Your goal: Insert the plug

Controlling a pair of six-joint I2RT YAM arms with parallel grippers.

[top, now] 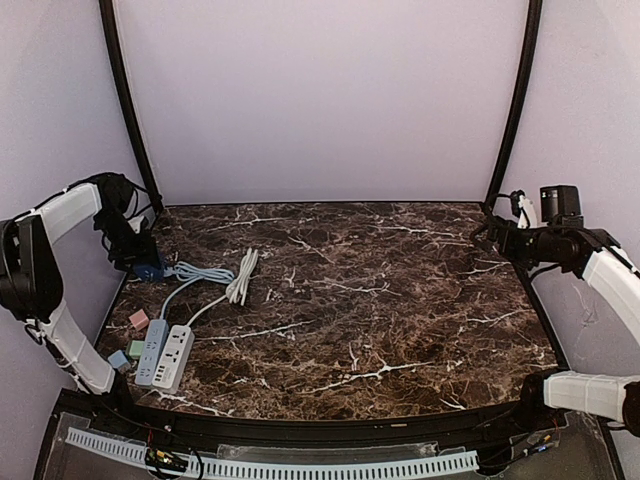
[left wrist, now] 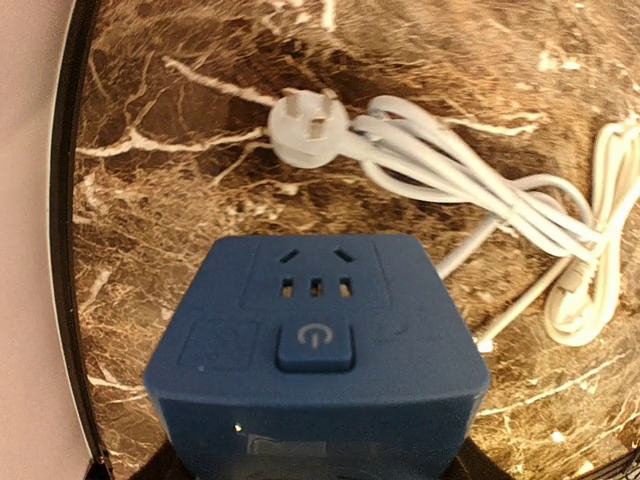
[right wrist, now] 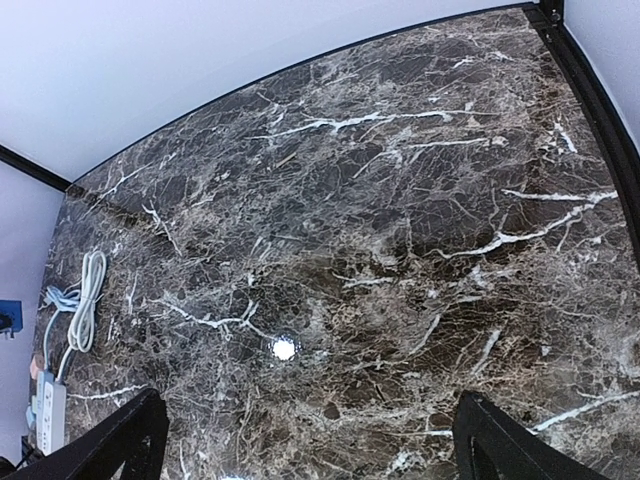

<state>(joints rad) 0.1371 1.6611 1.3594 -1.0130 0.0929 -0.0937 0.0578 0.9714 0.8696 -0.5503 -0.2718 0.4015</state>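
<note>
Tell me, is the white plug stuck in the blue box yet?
Not yet. The white plug lies on the table with its prongs bare, apart from the blue socket box, whose holes are empty.

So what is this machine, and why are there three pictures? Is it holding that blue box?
It is a robot with two arms bolted to a marble table. One picture looks down from above. The other two come from small cameras on each wrist.

On the table lie two power strips, a bundled white cable and, in the left wrist picture, a white plug.

The left claw appears to be holding a blue socket block with a power button, which fills its camera's view. The plug lies just beyond the block, not pushed in yet.

The right claw is wide open and holds nothing, off to the right side.
</note>
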